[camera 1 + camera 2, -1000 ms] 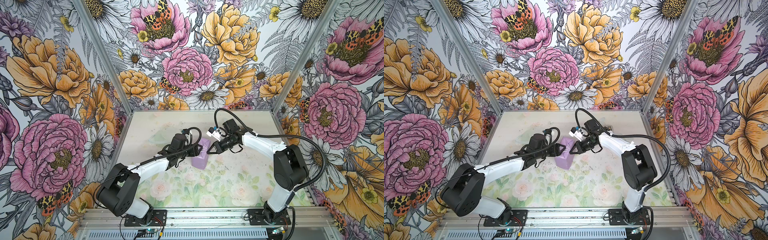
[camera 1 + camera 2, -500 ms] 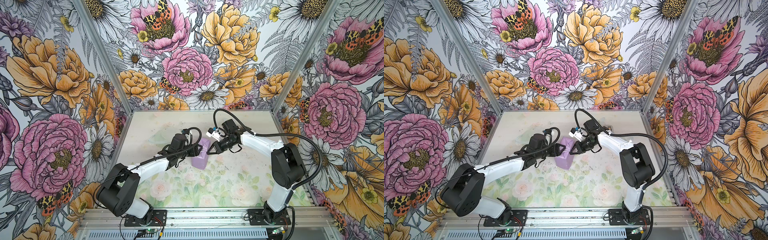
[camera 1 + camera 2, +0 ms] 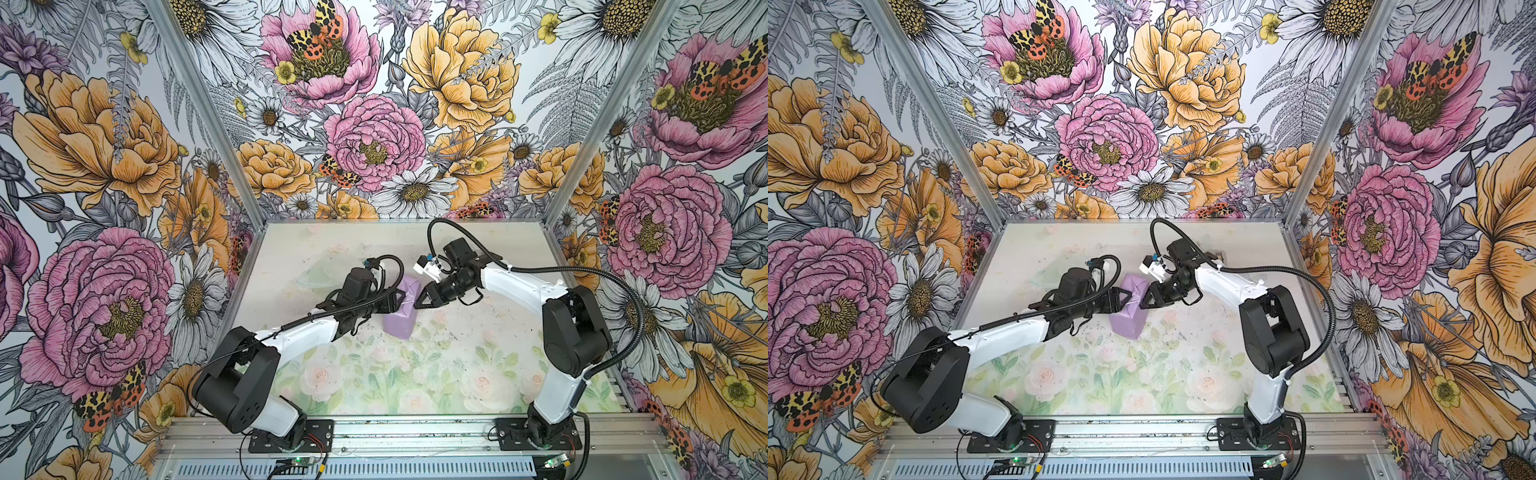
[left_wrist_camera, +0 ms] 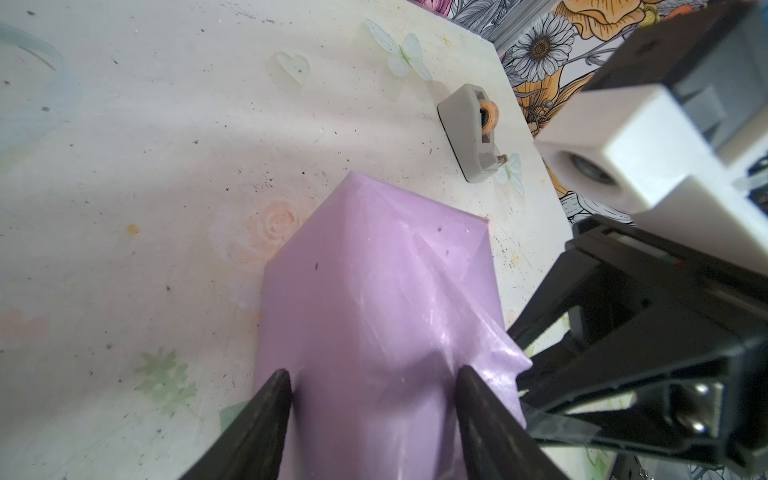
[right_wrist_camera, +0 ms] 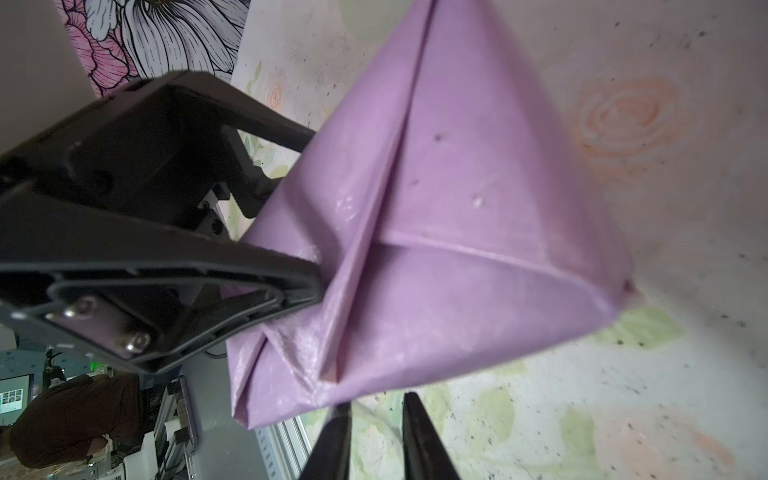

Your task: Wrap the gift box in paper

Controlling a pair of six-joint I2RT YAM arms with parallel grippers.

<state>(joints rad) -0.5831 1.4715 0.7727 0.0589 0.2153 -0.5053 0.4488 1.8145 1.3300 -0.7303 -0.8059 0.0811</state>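
Observation:
The gift box is hidden inside the lilac paper [image 3: 398,322] [image 3: 1128,320], which is folded round it into a parcel with creased flaps [image 5: 478,208]. The parcel stands tilted on the table in both top views. My left gripper [image 3: 400,300] [image 3: 1126,300] [image 4: 372,374] is part open round the parcel from the left, one finger on each side. My right gripper [image 3: 417,305] [image 3: 1142,305] [image 5: 376,405] sits at the parcel's right edge. Its jaws are a narrow gap apart, just below the paper's folded edge, with a faint clear film between them.
A grey tape dispenser [image 4: 469,133] lies on the table beyond the parcel, near the table's edge. The table top [image 3: 374,374] has a pale rose print. Flowered walls close in three sides, and a metal rail [image 3: 395,432] runs along the front.
My right gripper's jaws have parted a little at the parcel's edge. Its arm has shifted slightly. The left gripper and the parcel have stayed put.

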